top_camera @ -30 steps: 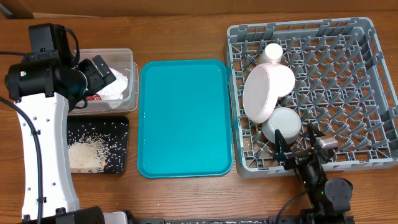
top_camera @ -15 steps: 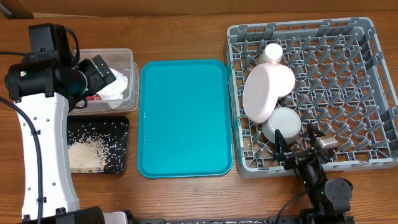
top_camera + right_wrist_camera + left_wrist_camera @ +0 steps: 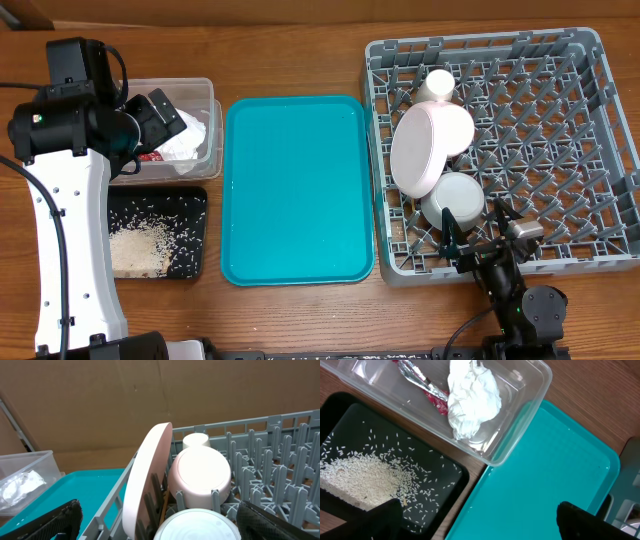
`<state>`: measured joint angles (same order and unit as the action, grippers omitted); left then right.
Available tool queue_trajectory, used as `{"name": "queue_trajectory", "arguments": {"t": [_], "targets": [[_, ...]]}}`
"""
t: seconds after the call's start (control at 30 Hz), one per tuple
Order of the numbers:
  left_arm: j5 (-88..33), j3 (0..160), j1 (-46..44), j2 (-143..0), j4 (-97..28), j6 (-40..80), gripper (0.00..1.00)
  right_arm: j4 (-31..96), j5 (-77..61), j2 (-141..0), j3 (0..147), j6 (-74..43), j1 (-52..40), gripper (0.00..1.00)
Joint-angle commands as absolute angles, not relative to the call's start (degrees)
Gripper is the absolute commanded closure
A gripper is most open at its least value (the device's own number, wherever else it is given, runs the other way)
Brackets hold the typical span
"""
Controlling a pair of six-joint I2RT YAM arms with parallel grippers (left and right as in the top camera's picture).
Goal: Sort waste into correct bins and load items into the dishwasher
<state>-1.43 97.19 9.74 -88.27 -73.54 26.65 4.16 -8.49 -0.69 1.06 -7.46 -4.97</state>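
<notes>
Since nothing has moved over the last second, with both arms and every object in the same place, the sorting looks finished or paused, and no step appears to be in hand.

Nearest, at the lower right of the overhead view, the right gripper [image 3: 472, 228] hovers over the rack's near edge with its jaws spread wide and nothing between them. At the lower left, the black tray [image 3: 195, 192] holds the rice [image 3: 138, 250], partly heaped and partly scattered. The teal tray [image 3: 295, 190] lies bare in the middle.

Farther up on the left, the left gripper [image 3: 172, 115] hangs over the tub [image 3: 212, 100], its jaws also wide apart and empty. In the tub lie the tissue [image 3: 472, 397] and, just beside it, the wrapper [image 3: 422, 385].

The rack [image 3: 560, 150] fills the right side. Along its left edge, the bowl [image 3: 455, 200] sits nearest. Behind it the plate [image 3: 425, 150] stands on edge between pegs, and the cup [image 3: 437, 85] is farthest. The right wrist view shows a second pinkish round piece just to the right of the plate. The chopsticks cannot be made out with certainty.

If either arm moves, the rack's pegs and the upright plate crowd the right gripper, and the tub wall lies well below the left.
</notes>
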Motion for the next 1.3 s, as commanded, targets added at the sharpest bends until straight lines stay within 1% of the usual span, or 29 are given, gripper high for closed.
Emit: {"name": "queue_trajectory", "arguments": {"t": [0.0, 0.07, 0.17, 0.4, 0.5, 0.6, 0.77, 0.8, 0.93, 1.07, 1.17, 1.2, 1.27], "targets": [[-1.04, 97.54, 9.34, -88.4, -73.47, 26.17, 0.0, 4.01, -7.53, -0.16, 0.45, -7.51, -5.3, 0.0], [-1.04, 97.54, 9.3, -87.57, -73.47, 26.15, 0.0, 4.03, -7.53, -0.16, 0.45, -7.51, -5.3, 0.0], [-1.04, 97.54, 6.7, -84.29, -73.47, 26.15, 0.0, 4.03, -7.53, -0.16, 0.45, -7.51, -5.3, 0.0], [-1.06, 97.51, -6.24, -73.93, -73.47, 26.15, 0.0, 4.01, -7.53, -0.16, 0.45, -7.51, -5.3, 0.0], [-1.06, 97.34, -8.43, -70.65, -73.47, 26.15, 0.0, 4.03, -7.53, -0.16, 0.45, -7.51, -5.3, 0.0], [-1.06, 95.68, -8.75, -66.76, -73.47, 26.17, 0.0, 4.03, -7.53, -0.16, 0.45, -7.51, -5.3, 0.0], [-1.04, 87.59, -8.75, -59.07, -73.43, 26.15, 0.0, 4.03, -7.53, -0.16, 0.45, -7.51, -5.3, 0.0], [-1.06, 82.61, -8.64, -55.37, -73.14, 26.2, 0.0, 4.03, -7.53, -0.16, 0.45, -7.51, -5.3, 0.0], [-1.93, 71.29, -8.64, -47.35, -71.46, 27.66, 0.0, 4.01, -7.53, -0.16, 0.45, -7.51, -5.3, 0.0], [-1.93, 58.13, -8.6, -37.76, -64.07, 28.95, 0.0, 4.03, -7.53, -0.16, 0.45, -7.51, -5.3, 0.0], [-1.91, 48.34, -8.6, -31.22, -51.92, 28.93, 0.0, 4.01, -7.53, -0.19, 0.45, -7.51, -5.3, 0.0], [-1.65, 43.29, -8.58, -28.12, -44.6, 28.95, 0.0, 4.03, -7.55, -0.3, 0.45, -7.51, -5.3, 0.0], [-1.21, 37.45, -8.54, -24.71, -35.22, 28.95, 0.0, 4.01, -7.53, -0.34, 0.45, -7.51, -5.3, 0.0]]}}
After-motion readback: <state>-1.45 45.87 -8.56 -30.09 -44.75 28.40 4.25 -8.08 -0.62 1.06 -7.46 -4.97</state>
